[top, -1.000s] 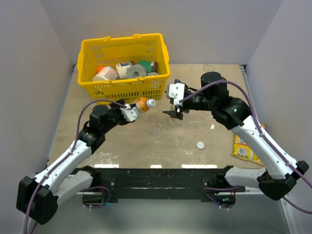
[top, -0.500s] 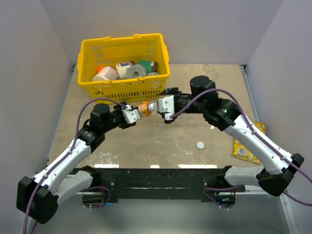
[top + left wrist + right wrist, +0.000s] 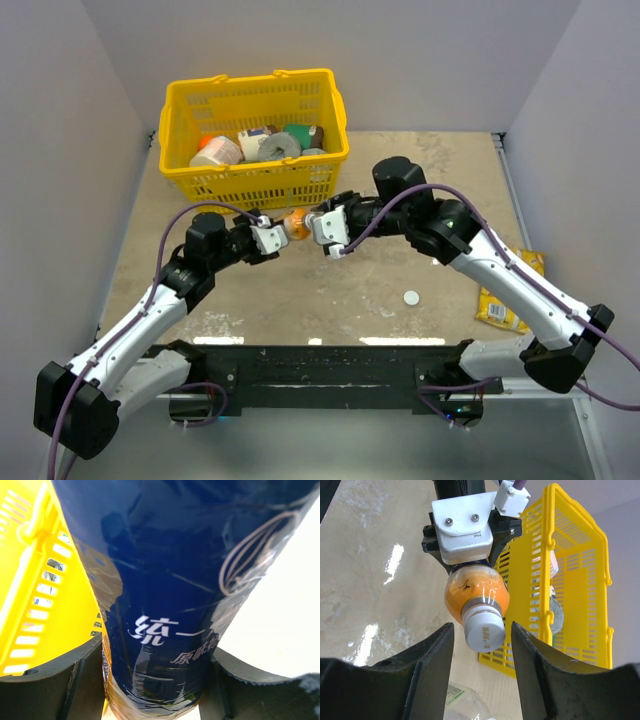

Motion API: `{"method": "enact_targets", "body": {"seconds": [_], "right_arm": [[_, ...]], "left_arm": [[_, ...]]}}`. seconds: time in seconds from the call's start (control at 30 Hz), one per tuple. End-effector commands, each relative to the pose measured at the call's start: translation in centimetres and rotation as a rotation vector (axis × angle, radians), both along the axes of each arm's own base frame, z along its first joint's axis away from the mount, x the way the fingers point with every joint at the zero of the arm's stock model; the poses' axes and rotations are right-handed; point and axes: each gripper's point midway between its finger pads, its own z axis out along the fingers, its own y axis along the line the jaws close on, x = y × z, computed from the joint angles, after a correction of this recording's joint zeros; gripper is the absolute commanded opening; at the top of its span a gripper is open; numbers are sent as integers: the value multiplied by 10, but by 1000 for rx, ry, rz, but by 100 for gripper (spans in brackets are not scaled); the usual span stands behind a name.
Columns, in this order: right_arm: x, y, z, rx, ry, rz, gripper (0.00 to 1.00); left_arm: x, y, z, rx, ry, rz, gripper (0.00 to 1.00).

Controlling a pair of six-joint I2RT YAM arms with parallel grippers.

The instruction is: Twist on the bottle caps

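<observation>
My left gripper (image 3: 272,236) is shut on the small bottle of orange liquid (image 3: 295,223) and holds it on its side above the table, neck towards the right arm. Its dark blue label (image 3: 165,580) fills the left wrist view between my fingers (image 3: 50,680). My right gripper (image 3: 326,234) is open. In the right wrist view the bottle's white cap (image 3: 484,629) sits on the neck between my right gripper's (image 3: 482,647) spread fingers, with a gap on each side. A second white cap (image 3: 411,297) lies loose on the table. Part of a clear plastic bottle (image 3: 465,700) shows low behind the cap.
A yellow basket (image 3: 250,185) holding several packaged items stands at the back left, just behind the bottle, and also shows in the right wrist view (image 3: 570,580). A yellow snack packet (image 3: 503,300) lies by the right arm. Walls close in both sides.
My right gripper has moved left from about a hand's width away until its open jaws stand on either side of the bottle's cap. The left gripper and bottle have barely moved.
</observation>
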Motion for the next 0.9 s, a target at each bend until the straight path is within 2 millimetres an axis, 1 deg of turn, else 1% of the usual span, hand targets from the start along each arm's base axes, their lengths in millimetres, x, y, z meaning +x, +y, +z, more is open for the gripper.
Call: {"method": "enact_targets", "body": {"seconds": [0.0, 0.1, 0.13, 0.17, 0.2, 0.3, 0.33, 0.43, 0.57, 0.63, 0.67, 0.7, 0.73, 0.77, 0.8, 0.83, 0.87], "right_arm": [[-4, 4, 20, 29, -28, 32, 51], [-3, 5, 18, 22, -20, 35, 48], [-3, 5, 17, 16, -14, 35, 44], [-3, 6, 17, 14, -14, 35, 42], [-2, 6, 15, 9, -11, 34, 40], [-2, 5, 11, -7, -2, 35, 38], [-3, 5, 9, -13, 3, 35, 34], [-3, 5, 6, -23, 18, 36, 27], [-2, 7, 2, -17, 69, 8, 22], [9, 12, -3, -12, 102, -47, 22], [12, 14, -3, 12, 172, -100, 22], [14, 17, -5, 13, 213, -118, 21], [18, 21, -15, -8, 264, -143, 20], [18, 24, -13, 12, 332, -181, 20], [19, 27, -15, 16, 371, -202, 18], [20, 31, -23, 13, 453, -236, 18], [20, 33, -21, 26, 484, -254, 17]], "left_arm": [[6, -2, 26, -14, -95, -16, 0], [6, -1, 24, 0, -103, -20, 0], [6, 0, 22, 2, -101, -19, 0], [9, -1, 29, -9, -131, -15, 0], [10, -1, 31, -12, -138, -14, 0], [10, -2, 33, -20, -143, -14, 0], [10, -2, 33, -19, -144, -14, 0], [10, -1, 31, -14, -147, -16, 0], [10, 0, 36, -13, -171, -15, 0], [11, 1, 38, -4, -195, -11, 0], [15, 4, 45, -6, -225, 13, 0], [17, 7, 49, -1, -249, 24, 0], [19, 9, 53, 2, -273, 39, 0], [22, 14, 64, -6, -322, 72, 0], [23, 17, 71, 3, -366, 85, 0], [23, 21, 70, 4, -387, 100, 0], [23, 25, 85, -16, -454, 124, 0]]}}
